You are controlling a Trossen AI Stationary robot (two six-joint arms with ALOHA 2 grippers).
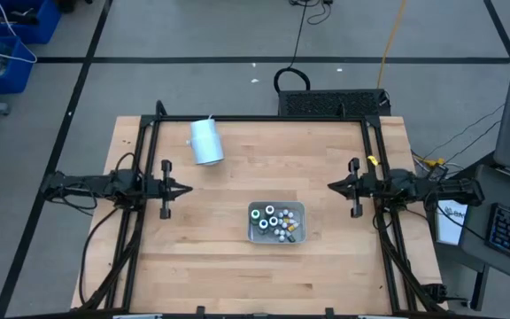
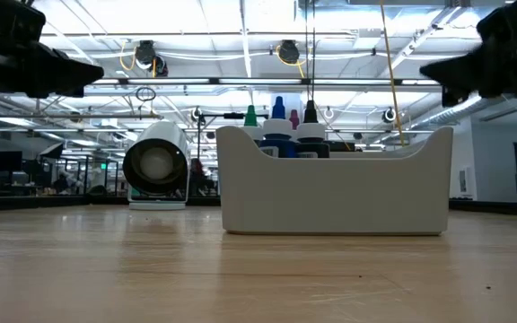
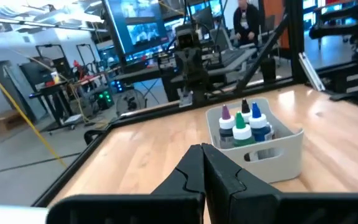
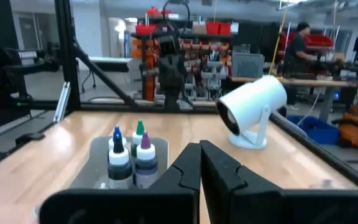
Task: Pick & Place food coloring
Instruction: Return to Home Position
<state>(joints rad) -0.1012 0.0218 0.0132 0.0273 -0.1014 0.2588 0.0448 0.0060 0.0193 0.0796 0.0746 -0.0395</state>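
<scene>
The bottles all sit inside the grey bin. The bin stands on the bench, a bit in front of the middle, and nearer the right arm's side. From above, some bottles look like dark rounds with white rings. Smaller ones with white caps are packed in beside them. From the side, the tall ones have dark bodies, white necks and pointed tips in green, blue, purple and black. The tips stick up over the bin's rim.

The left pincer hangs over the left side of the bench, fingers pressed together and holding nothing. The right pincer hangs over the right side, fingers together too, and empty. Both are well apart from the bin. A white tube lies near the back of the bench.
</scene>
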